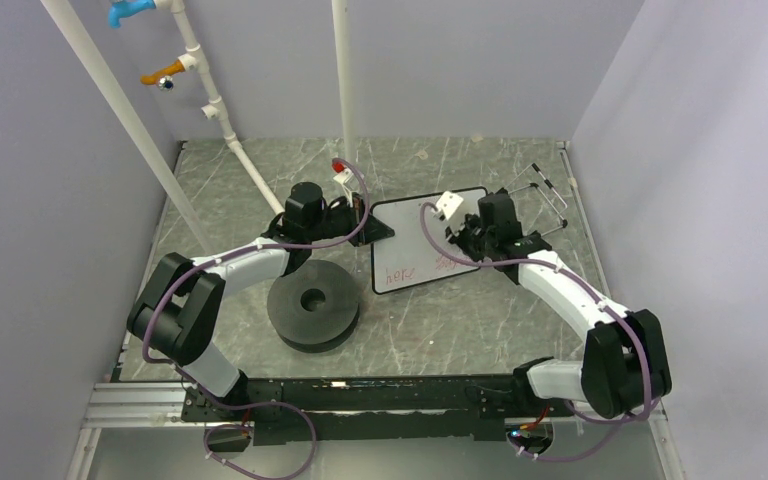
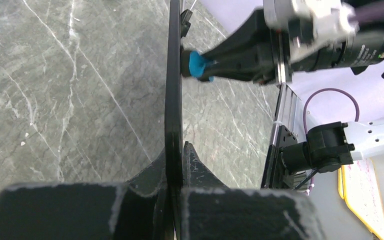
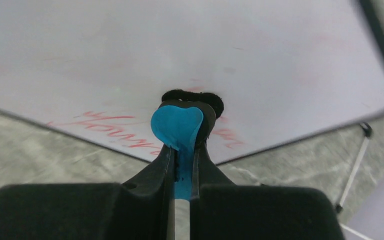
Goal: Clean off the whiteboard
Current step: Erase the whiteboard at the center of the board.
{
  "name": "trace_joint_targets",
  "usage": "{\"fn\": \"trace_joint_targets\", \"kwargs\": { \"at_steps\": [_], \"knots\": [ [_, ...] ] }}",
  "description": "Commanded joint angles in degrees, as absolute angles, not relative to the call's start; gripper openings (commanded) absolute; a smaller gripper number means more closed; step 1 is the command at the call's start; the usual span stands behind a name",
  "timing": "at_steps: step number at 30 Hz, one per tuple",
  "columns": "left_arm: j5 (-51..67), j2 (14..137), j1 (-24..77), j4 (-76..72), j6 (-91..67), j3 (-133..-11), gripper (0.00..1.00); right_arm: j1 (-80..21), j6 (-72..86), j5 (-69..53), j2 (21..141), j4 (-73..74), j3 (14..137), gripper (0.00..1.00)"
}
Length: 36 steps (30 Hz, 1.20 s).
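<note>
Right wrist: my right gripper (image 3: 182, 155) pinches the blue eraser (image 3: 176, 125), pressed against the red-marked whiteboard (image 3: 205, 45); my left gripper (image 2: 174, 170) clamps the board's edge.

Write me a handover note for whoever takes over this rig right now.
The left pincer is shut on the edge of the whiteboard, holding it.
The right pincer is shut on the blue eraser, which is pressed to the board's face.
Done: the far part looks mostly wiped, with faint pink smears.
Left to do: the red writing along the near edge.
</note>
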<state>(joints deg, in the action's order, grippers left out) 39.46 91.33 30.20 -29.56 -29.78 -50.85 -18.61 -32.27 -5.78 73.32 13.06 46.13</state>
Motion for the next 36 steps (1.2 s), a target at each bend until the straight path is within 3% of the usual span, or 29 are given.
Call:
{"fn": "trace_joint_targets", "kwargs": {
  "at_steps": [1, 4, 9, 14, 17, 21, 24, 31, 36],
  "knots": [
    [44.59, 89.48, 31.13, -37.16, -31.74, -53.46, 0.00, -23.01, -41.72, -20.14, 71.95, 21.29, 47.68, 0.00],
    [44.58, 89.56, 31.14, -37.18, -31.86, -53.44, 0.00, -24.24, -41.22, -21.16, 71.76, 21.52, 48.10, 0.00],
    [44.80, 89.77, 31.26, -37.25, -31.99, -53.50, 0.00, -21.71, -28.41, -3.49, 71.98, 8.26, 47.65, 0.00],
    [44.91, 89.91, 31.24, -37.25, -31.94, -53.62, 0.00, -19.07, -25.13, 4.27, 72.07, 4.40, 46.65, 0.00],
    [44.86, 89.83, 31.25, -37.42, -31.99, -53.52, 0.00, -18.93, -26.20, 1.68, 71.98, 6.11, 46.86, 0.00],
    [44.81, 89.82, 31.28, -37.58, -32.09, -53.42, 0.00, -20.44, -33.94, -14.69, 72.20, 15.64, 47.91, 0.00],
    [44.80, 89.68, 31.24, -37.61, -32.07, -53.39, 0.00, -23.13, -37.81, -19.56, 72.35, 20.24, 48.12, 0.00],
    [44.89, 89.53, 31.25, -37.50, -32.05, -53.42, 0.00, -20.57, -24.71, 2.29, 72.02, 5.52, 47.19, 0.00],
    [45.09, 89.58, 31.28, -37.02, -31.82, -53.67, 0.00, -19.35, -23.29, 6.03, 72.59, 3.99, 46.73, 0.00]
  ]
}}
